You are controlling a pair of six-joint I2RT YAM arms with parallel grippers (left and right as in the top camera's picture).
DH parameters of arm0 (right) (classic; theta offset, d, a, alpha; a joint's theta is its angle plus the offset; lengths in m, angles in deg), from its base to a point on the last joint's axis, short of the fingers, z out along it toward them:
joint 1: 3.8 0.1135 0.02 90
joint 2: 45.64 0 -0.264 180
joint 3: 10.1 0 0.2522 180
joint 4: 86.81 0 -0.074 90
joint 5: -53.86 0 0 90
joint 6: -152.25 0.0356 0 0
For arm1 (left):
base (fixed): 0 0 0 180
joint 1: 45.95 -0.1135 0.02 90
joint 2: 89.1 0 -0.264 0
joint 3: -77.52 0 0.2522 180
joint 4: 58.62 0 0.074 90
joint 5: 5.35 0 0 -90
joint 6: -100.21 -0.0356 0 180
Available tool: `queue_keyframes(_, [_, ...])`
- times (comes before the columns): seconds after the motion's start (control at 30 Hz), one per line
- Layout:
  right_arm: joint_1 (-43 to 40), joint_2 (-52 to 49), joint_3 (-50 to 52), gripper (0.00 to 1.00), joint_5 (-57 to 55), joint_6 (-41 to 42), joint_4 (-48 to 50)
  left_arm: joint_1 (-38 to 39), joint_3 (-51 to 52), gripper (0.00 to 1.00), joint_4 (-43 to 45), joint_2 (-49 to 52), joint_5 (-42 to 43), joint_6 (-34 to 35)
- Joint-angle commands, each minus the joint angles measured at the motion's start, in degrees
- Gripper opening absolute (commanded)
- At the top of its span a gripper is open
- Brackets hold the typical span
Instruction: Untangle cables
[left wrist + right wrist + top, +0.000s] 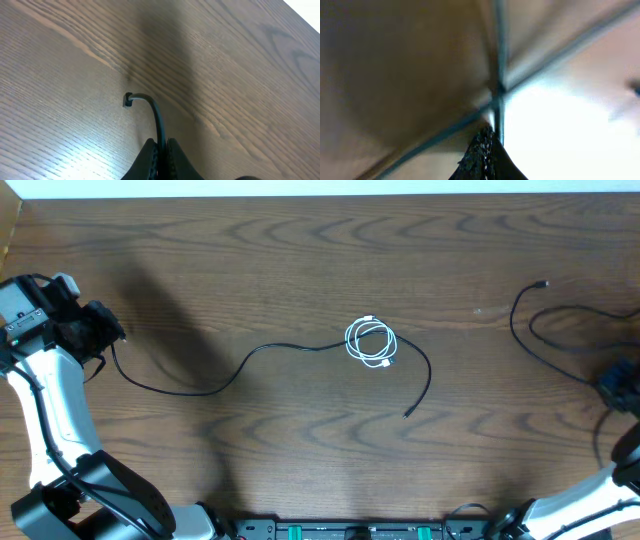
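left gripper (pixel 161 149) pinches a black cable (pixel 290 348) near its plug; the cable runs to the white coil (pixel 370 343) mid-table (pixel 300 240). right gripper (pixel 489 136) is shut near the second cable (pixel 518 330) (blurred view).

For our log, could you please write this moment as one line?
left gripper shut on black cable | right gripper shut | white cable coiled

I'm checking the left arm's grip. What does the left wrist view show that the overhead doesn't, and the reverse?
Only the left wrist view: the left gripper pinched shut on the long black cable, a short end with its plug sticking out past the fingertips. Only the overhead: that cable crossing the white coiled cable, and a second black cable at the right. Both: the held cable and the wooden table.
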Motion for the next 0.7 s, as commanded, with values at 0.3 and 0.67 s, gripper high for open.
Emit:
queue_keyframes(0.3, [-7.2,-1.7,1.1,0.02,39.1,-16.5,-0.7,0.2,0.2,0.08,1.0,0.3,0.3,-0.8])
queue_keyframes(0.67, [-0.7,6.8,1.1,0.06,45.8,-35.0,-21.9,0.2,0.2,0.08,0.9,0.3,0.3,-0.8])
